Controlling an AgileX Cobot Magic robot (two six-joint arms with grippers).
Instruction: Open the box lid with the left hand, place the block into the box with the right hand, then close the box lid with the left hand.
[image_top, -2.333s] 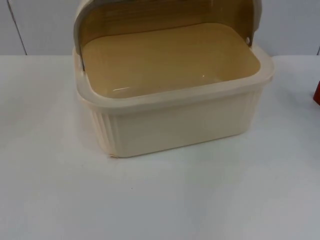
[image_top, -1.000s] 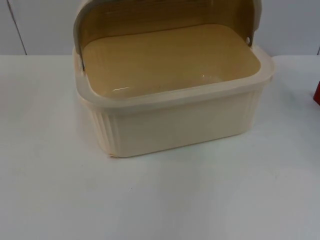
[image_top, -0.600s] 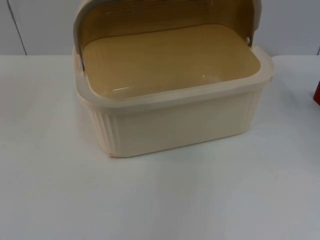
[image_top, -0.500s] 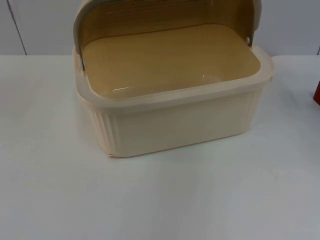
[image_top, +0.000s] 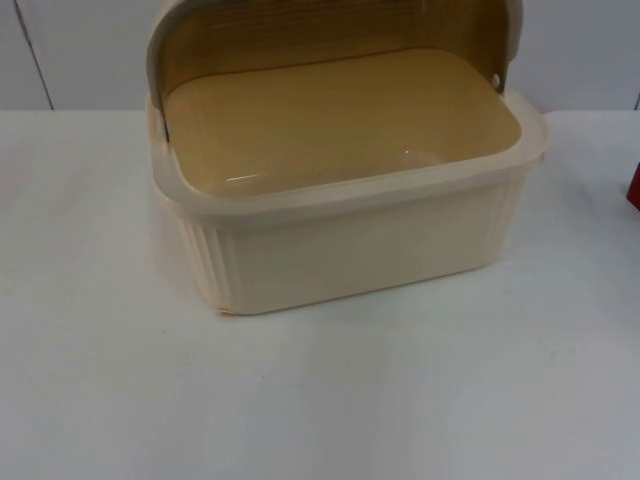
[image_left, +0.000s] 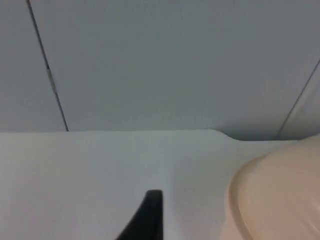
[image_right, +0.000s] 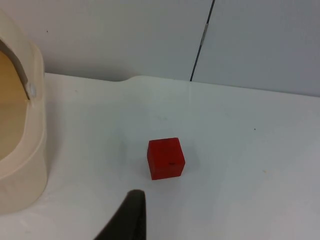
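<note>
The cream box (image_top: 360, 250) stands at the back middle of the table with its tinted lid (image_top: 330, 28) swung up behind it; its tan inside holds nothing. The red block (image_top: 634, 187) lies on the table to the right of the box. In the right wrist view the block (image_right: 166, 158) rests alone on the table, a short way ahead of my open right gripper (image_right: 132, 220) and to the right of the box's end wall (image_right: 22, 165). My left gripper (image_left: 149, 220) hangs over bare table beside the box's rounded corner (image_left: 275, 200), touching nothing.
The grey partition wall (image_top: 80, 50) closes off the table behind the box. White table top (image_top: 320, 400) stretches in front of the box and to both sides of it.
</note>
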